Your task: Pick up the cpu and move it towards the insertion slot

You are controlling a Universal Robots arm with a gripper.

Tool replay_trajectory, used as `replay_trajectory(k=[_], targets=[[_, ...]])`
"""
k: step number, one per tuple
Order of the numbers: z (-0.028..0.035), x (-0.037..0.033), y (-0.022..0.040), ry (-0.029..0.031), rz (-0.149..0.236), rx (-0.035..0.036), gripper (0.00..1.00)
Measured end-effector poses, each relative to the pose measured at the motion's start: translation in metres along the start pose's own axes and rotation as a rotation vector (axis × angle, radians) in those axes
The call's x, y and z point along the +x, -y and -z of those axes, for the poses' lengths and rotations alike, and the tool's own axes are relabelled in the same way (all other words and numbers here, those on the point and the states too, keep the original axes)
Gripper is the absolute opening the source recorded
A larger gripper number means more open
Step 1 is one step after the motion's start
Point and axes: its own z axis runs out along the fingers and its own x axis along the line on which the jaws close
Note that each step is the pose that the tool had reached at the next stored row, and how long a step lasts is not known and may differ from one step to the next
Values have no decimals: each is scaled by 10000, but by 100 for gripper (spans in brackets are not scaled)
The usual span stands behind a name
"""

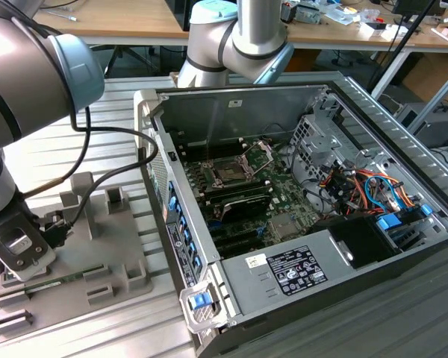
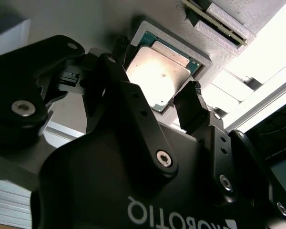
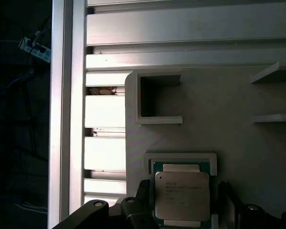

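Observation:
The cpu [image 3: 182,193], a flat square chip with a silvery top and green rim, lies in a raised square pocket of the grey fixture plate [image 3: 238,129]. My gripper [image 3: 184,191] hangs just above it, open, one black finger on each side of the chip. In the second wrist view the cpu [image 2: 162,76] shows bright between the two fingertips [image 2: 193,93] of the gripper [image 2: 157,71]. The insertion slot [image 1: 228,173], a dark square socket with its metal bracket raised, sits on the motherboard inside the open computer case, far to the exterior view's right of the arm's wrist [image 1: 19,253].
The fixture plate [image 1: 112,246] lies on a slatted aluminium table and carries a green memory stick [image 1: 60,282] and several grey blocks. The case wall [image 1: 172,224] stands between the plate and the motherboard. Cables and a drive cage fill the case's right side.

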Motion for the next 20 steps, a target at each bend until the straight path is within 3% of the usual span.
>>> replay_trajectory(k=[20], targets=[[-61, 0, 2, 0, 0, 0, 67]])
